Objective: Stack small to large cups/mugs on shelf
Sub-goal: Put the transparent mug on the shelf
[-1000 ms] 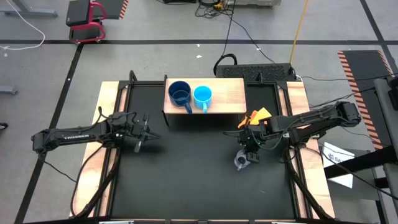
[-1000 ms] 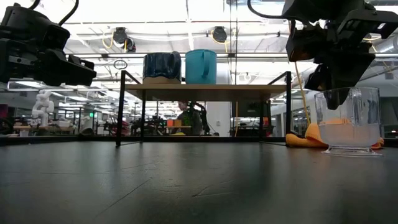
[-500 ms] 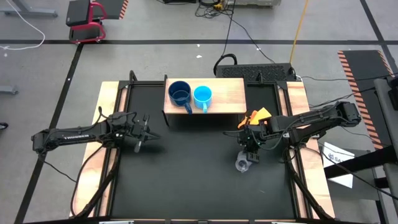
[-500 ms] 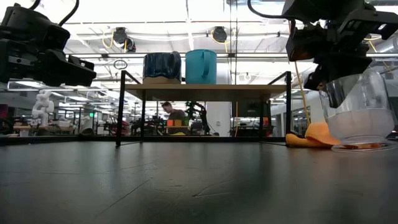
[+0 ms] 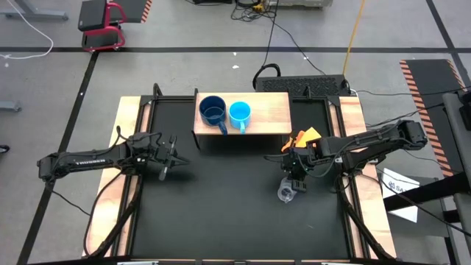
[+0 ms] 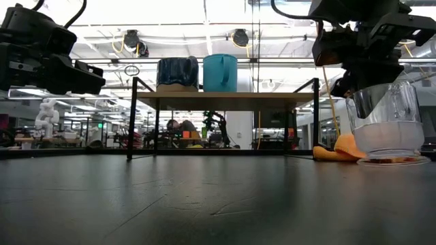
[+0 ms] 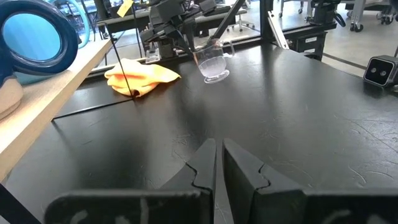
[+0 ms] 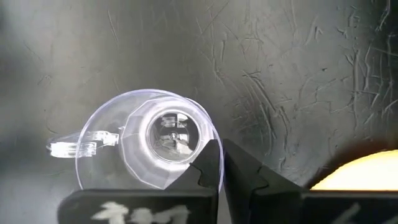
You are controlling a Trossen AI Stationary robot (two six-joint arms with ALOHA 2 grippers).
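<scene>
Clear glass cup (image 8: 146,146) — rim in right gripper (image 8: 222,163)

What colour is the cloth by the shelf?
Orange-yellow cloth, clearest in the left wrist view.

left arm (image 5: 96,158) — black, white lettering | right arm (image 5: 368,143) — black, jointed | black cables trailing

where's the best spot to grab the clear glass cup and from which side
By the rim wall, from above: the glass cup has its mouth up and open, tipped slightly. The right gripper already pinches the wall on the side away from the handle, one finger inside. That looks workable.
</scene>
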